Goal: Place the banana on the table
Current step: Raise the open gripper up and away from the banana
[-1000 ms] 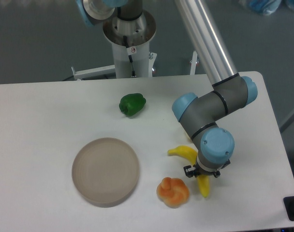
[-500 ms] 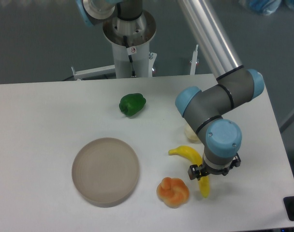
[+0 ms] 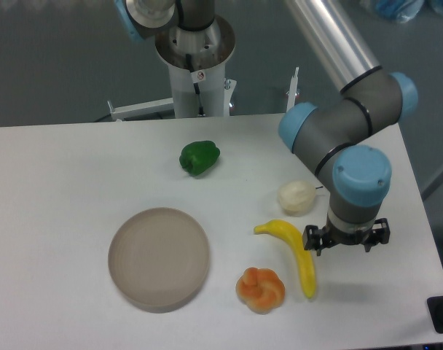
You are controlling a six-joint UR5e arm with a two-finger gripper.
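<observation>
The banana point(image 3: 293, 249) lies flat on the white table point(image 3: 61, 175), all by itself. It is just right of the orange bun point(image 3: 261, 289) and below the pale round fruit point(image 3: 296, 197). The gripper point(image 3: 346, 240) hangs just to the right of the banana and has nothing in it. It is wide open. A tan plate point(image 3: 159, 257) and a green pepper point(image 3: 200, 157) sit further left.

Banana point(image 3: 293, 250) smooth glossy plastic; table point(image 3: 68, 175) matte white; plate point(image 3: 159, 258) matte tan; bun point(image 3: 261, 289) shiny orange.
</observation>
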